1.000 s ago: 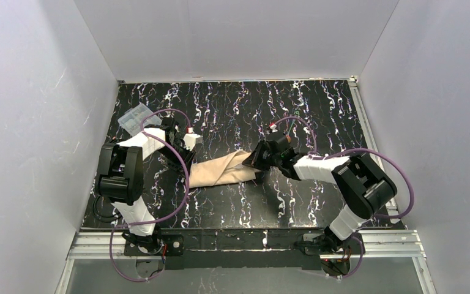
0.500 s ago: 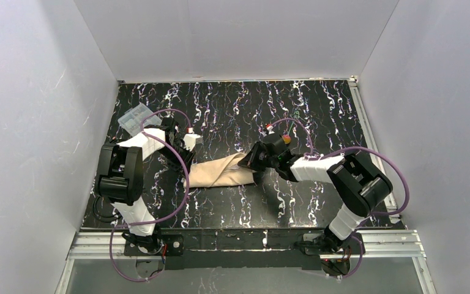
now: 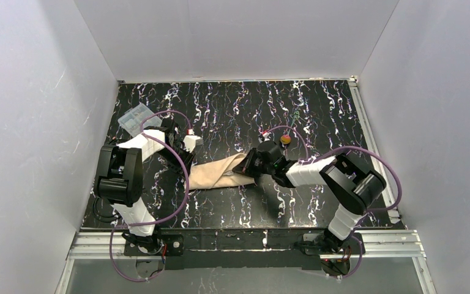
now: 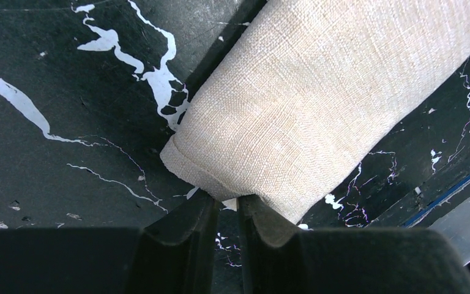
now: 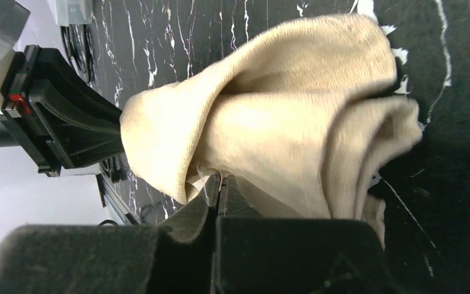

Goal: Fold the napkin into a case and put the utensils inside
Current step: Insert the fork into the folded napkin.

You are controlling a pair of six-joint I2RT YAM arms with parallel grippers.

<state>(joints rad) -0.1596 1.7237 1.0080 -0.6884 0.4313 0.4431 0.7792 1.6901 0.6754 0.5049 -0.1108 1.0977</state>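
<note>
Starting beyond the left end of the napkin (image 3: 217,173), the clear plastic box (image 3: 134,116) sits well off toward the back corner, just where it was a second ago. The left gripper (image 4: 226,207) has barely moved. Its fingers are pinched almost together on the napkin's left hem, pinning that end to the marbled table (image 3: 232,104).

The napkin itself lies as a long, flat layered case between the two arms, low and slanting.

At its right end the change shows. The right gripper (image 5: 219,187), clenched tight on the fork as it goes into the napkin's pocket, has slid leftward along the napkin's length, and its forearm has swung down with it. That end now bunches into loose overlapping folds, and the case looks a little shorter than before.

Just past the napkin's right end, toward the back, the spoon (image 3: 286,139) with its orange bowl now lies in the open — the right wrist covered most of it a second ago.

By my reading, the fold is made — the fork is being slid into it, and the spoon is not inside yet.
</note>
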